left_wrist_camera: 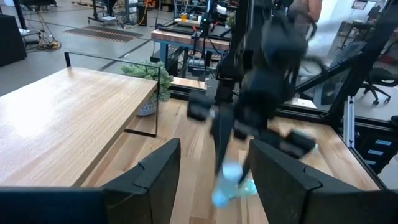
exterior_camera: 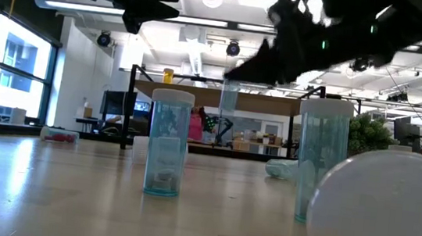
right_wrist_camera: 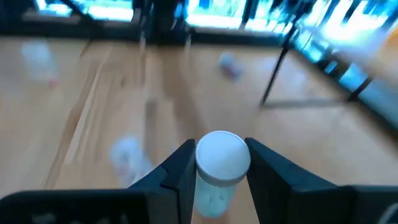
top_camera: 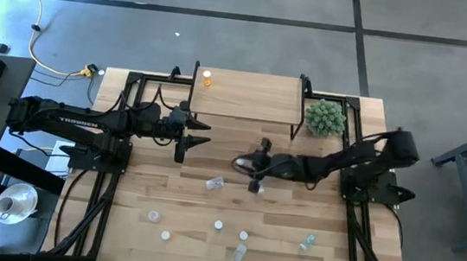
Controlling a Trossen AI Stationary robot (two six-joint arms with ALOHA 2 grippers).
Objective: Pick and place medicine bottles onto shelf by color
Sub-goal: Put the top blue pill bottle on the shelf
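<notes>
From above, the left arm, lettered "TROSSEN" in white, holds its left gripper (top_camera: 201, 133) beside the shelf's (top_camera: 249, 106) near left corner, fingers parted and holding nothing. 1 orange bottle (top_camera: 207, 79) stands on the shelf's far left corner; a spiky green plant ball (top_camera: 325, 118) sits off its right end. The right gripper (top_camera: 240, 162) hangs mid-table, in front of the shelf, its load too small to make out here. Around it, a bottle lying on its side (top_camera: 215, 182) and 6 more bottles are scattered across the wooden table (top_camera: 140, 190).

At table height, a blue-tinted bottle (exterior_camera: 229, 97) hangs in the air under the right arm's dark fingers. 2 upright blue bottles with pale caps (exterior_camera: 167, 142) stand on the tabletop in front, and a blurred white cap (exterior_camera: 385, 215) fills the near corner.

The left wrist camera shows its own fingers (left_wrist_camera: 158, 174) spread apart, the right arm beyond them, blurred, above a blue bottle.

The right wrist camera shows a translucent white-capped bottle (right_wrist_camera: 222, 158) clamped between both fingers (right_wrist_camera: 177, 171), raised above the table.
</notes>
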